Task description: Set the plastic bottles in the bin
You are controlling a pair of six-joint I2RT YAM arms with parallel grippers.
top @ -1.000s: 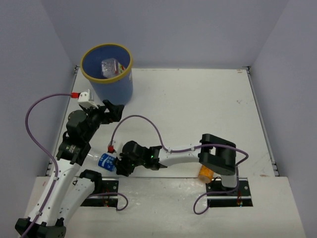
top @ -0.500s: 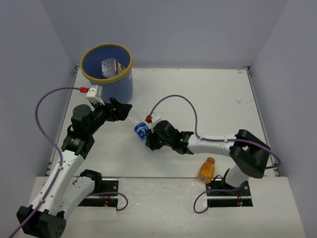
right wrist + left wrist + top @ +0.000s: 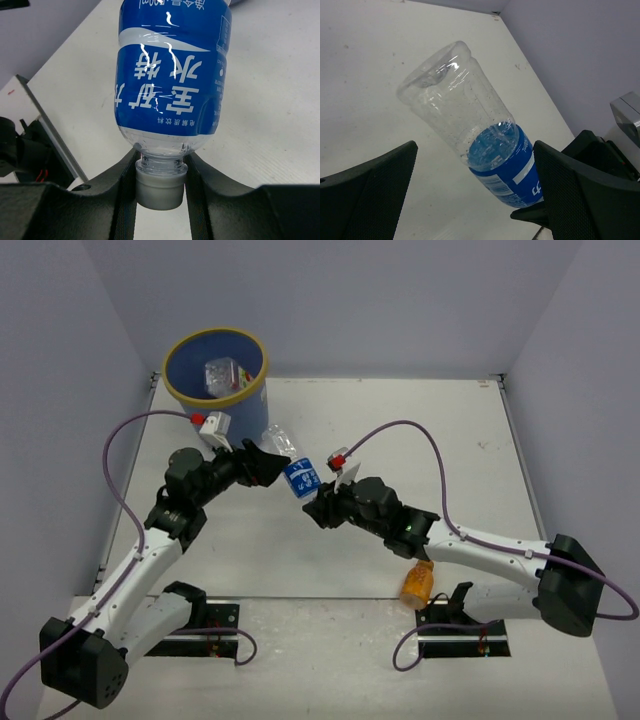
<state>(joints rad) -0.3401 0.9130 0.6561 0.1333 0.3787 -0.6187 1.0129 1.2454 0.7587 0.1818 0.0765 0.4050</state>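
Note:
My right gripper (image 3: 160,172) is shut on the white cap (image 3: 160,186) of a clear plastic bottle with a blue label (image 3: 170,75). It holds that bottle (image 3: 296,470) tilted above the table, base toward the bin (image 3: 240,420). My left gripper (image 3: 262,465) is open just beside the bottle's clear end. In the left wrist view the bottle (image 3: 470,125) lies between the spread fingers (image 3: 375,190), apart from the left one. The blue, yellow-rimmed bin at the back left holds a clear bottle (image 3: 222,375). An orange bottle (image 3: 417,583) lies by the right arm's base.
Purple cables loop over both arms (image 3: 400,430). Grey walls close the table on three sides. The right arm stretches high over the table's middle from its base (image 3: 565,590).
My right arm carried the blue-label bottle from the near left up to the middle of the table. My left gripper swung right toward it, still open.

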